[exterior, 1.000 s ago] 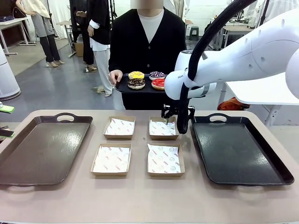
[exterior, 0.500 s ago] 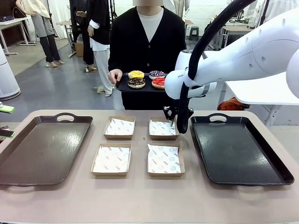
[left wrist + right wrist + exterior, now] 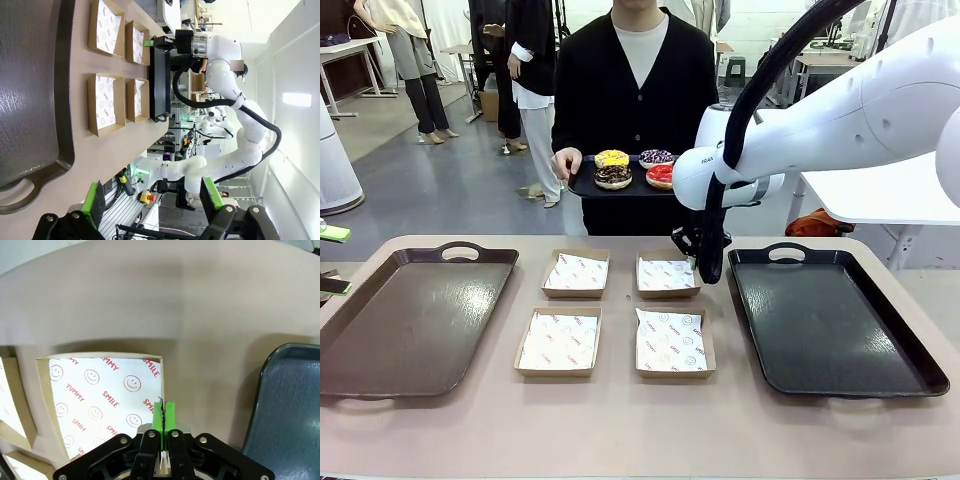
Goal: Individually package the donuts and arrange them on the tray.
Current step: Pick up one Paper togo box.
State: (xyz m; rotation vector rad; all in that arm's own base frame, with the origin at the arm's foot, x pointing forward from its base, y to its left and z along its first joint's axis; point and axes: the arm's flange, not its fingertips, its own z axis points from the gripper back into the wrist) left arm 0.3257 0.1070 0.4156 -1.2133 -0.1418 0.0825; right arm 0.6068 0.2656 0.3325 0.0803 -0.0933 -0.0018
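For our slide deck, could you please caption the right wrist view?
Shut right claw gripping the edge of a paper-lined cardboard box, beside a dark tray.

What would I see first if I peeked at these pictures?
Four colourful iced ring donuts sit on a small black tray that a person in a black cardigan holds at the far side. A big white robot arm reaches in from the right. Its black right tool, with green pads pinched shut, is gripping the edge of a brown cardboard box lined with smiley-printed paper.
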